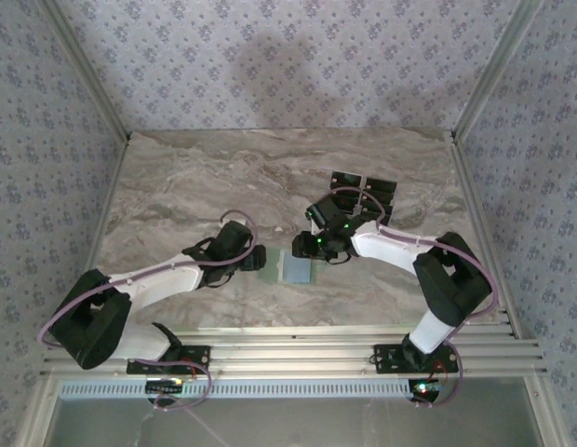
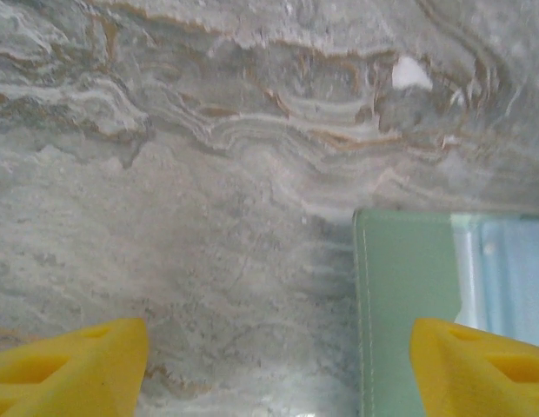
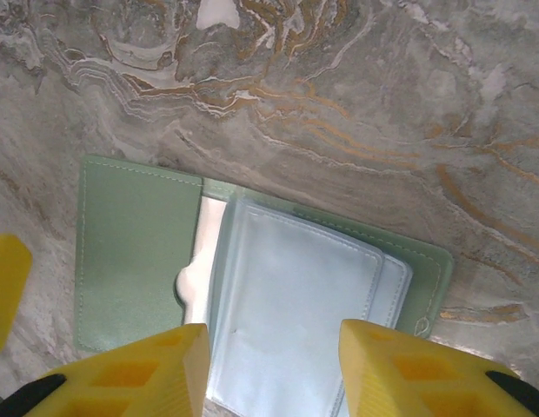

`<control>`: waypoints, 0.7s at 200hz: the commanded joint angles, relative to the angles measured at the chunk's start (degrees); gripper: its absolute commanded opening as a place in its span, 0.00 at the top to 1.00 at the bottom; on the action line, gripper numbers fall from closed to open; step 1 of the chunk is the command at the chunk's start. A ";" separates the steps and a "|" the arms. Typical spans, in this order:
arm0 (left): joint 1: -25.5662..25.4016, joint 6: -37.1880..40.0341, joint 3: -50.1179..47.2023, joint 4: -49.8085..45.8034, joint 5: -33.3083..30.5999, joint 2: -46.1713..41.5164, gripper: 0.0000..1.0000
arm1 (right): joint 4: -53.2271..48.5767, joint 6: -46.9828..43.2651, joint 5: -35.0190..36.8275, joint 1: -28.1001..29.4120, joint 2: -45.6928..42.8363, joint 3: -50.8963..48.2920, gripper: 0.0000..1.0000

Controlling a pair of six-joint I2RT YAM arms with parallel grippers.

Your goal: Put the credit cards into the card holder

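Lying open, the card holder rests under the right hand, beside the left hand, both spread apart.

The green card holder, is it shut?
No, the card holder lies open flat on the table, its clear pockets showing.

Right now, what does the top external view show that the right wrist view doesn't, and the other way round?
Top external adds the black credit cards farther back on the marble table, and how the left gripper and right gripper meet at the card holder. Right wrist adds detail: the holder lies open, clear sleeves showing, the gripper open above them. Both share the card holder and table.
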 commanded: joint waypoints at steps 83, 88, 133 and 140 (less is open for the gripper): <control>-8.56 0.11 8.32 -10.71 -11.05 12.86 0.23 | -0.78 -0.49 2.12 0.96 5.27 -0.40 0.54; -8.90 -0.24 8.10 -10.33 -11.18 13.18 0.23 | -0.75 -0.49 2.12 1.00 5.36 -0.40 0.54; -10.64 -2.67 6.21 -7.48 -11.33 14.05 0.24 | 2.01 0.95 -1.06 1.09 6.03 -1.18 0.54; -10.76 -2.75 6.12 -7.23 -11.33 14.02 0.24 | 2.78 1.45 -1.94 1.10 5.97 -1.29 0.54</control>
